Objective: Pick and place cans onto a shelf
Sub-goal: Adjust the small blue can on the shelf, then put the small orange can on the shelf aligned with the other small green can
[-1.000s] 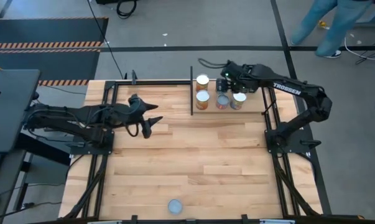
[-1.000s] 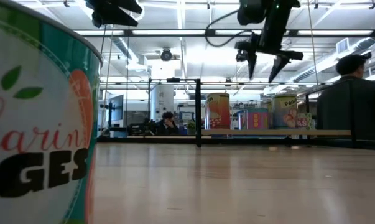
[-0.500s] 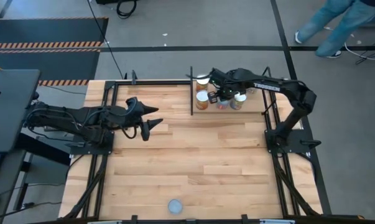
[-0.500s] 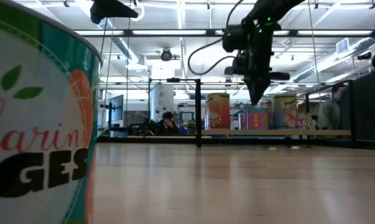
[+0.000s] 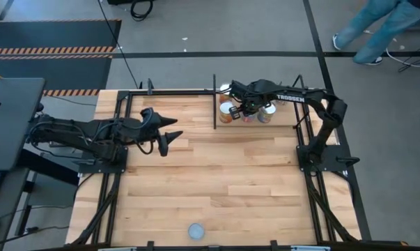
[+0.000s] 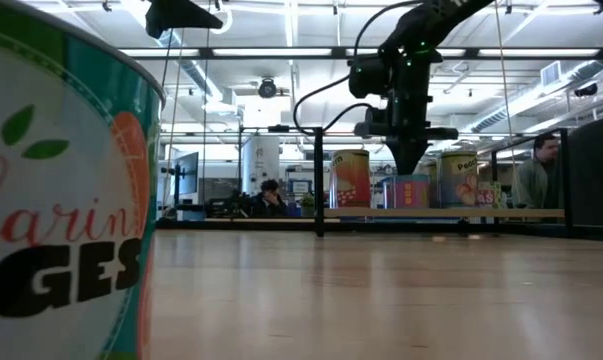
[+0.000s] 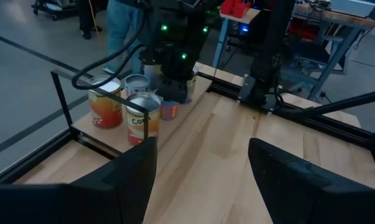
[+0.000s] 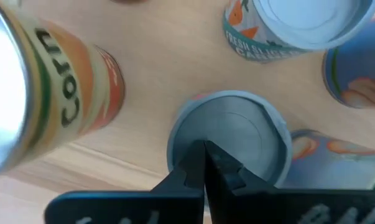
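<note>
**Over the shelf at the far edge: right gripper closed above the cans**

At the table's far edge we see the right arm stretched across, its right gripper [image 5: 246, 107] pointing down over the cans [image 5: 246, 111] clustered on the shelf [image 5: 214, 104]. Its fingers [image 8: 206, 165] are pressed together with nothing between them. In the right wrist view the tips sit right over the grey top of a small can [image 8: 237, 127]; touching or just above, we cannot tell.

The left arm waits over the table's left side, the left gripper [image 5: 166, 134] well apart from the shelf, jaws standing wide and holding nothing. In the left wrist view its fingers [image 7: 128, 180] frame the shelf from afar.

Around the grey-topped can: a corn can [image 8: 47, 102] on one side and a white-topped can [image 8: 299, 28] beyond it, all close together. The arm's own body hides part of the cluster from above. From the low view the shelf's black post [image 6: 319, 180] stands ahead of the row.

One more lone can [image 5: 196, 231] stands at the near edge of the table [image 5: 223, 174], far from both grippers; it fills the low view's left side.

A person [image 5: 377, 28] stands on the floor beyond the table.
</note>
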